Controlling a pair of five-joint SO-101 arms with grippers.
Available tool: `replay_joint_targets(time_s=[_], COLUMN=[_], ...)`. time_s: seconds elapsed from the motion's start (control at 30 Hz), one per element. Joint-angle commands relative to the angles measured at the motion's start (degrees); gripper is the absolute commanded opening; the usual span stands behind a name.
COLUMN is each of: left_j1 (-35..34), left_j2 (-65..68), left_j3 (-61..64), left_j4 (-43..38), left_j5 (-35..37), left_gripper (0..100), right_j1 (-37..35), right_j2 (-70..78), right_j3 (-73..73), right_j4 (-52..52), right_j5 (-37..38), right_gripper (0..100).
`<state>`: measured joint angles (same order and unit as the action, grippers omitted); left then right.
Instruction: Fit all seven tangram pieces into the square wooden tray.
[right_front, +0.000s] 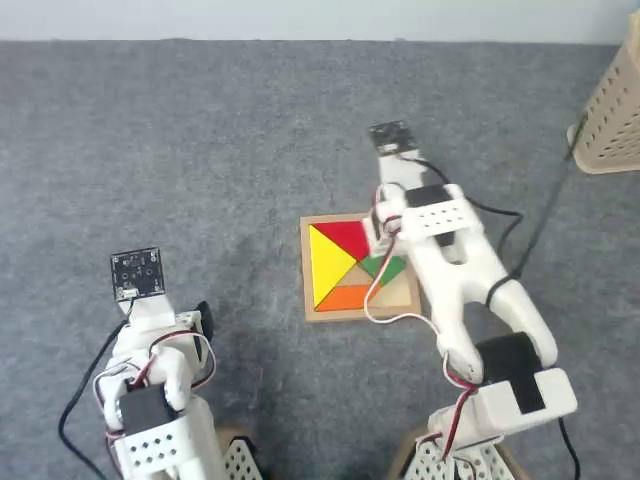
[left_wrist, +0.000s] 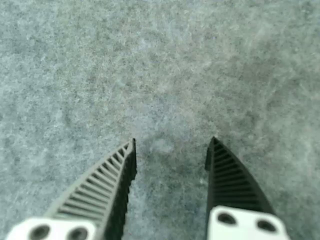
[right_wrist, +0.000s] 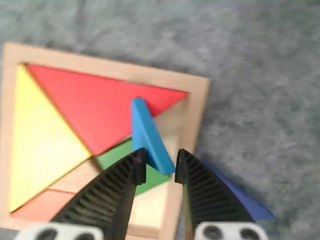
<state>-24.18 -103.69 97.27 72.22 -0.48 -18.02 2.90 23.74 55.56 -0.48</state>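
Note:
The square wooden tray holds a red triangle, a yellow triangle, a green piece and an orange piece. My right gripper hangs over the tray's right part, shut on a light blue piece that stands on edge, tilted over the red and green pieces. A dark blue piece lies on the carpet just outside the tray, partly under one finger. My left gripper is open over bare carpet, far left of the tray.
Grey carpet covers the whole table. A beige slatted basket stands at the far right edge. The right arm's black cable runs towards it. Bare wood shows in the tray's right corner.

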Motion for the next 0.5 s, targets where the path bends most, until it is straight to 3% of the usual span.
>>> replay_joint_targets(time_s=[0.0, 0.47], left_j1=[0.2, 0.2], left_j2=[-0.8, -0.8], left_j3=[-0.7, -0.7], left_j4=[0.3, 0.3], left_j5=[-0.3, -0.3], left_gripper=[22, 22], right_j1=[3.4, 3.6], right_j2=[-4.1, -3.6], right_j3=[0.6, 1.8], right_j4=[-1.0, -1.1], right_j5=[1.2, 1.3], right_gripper=[10.8, 6.7])
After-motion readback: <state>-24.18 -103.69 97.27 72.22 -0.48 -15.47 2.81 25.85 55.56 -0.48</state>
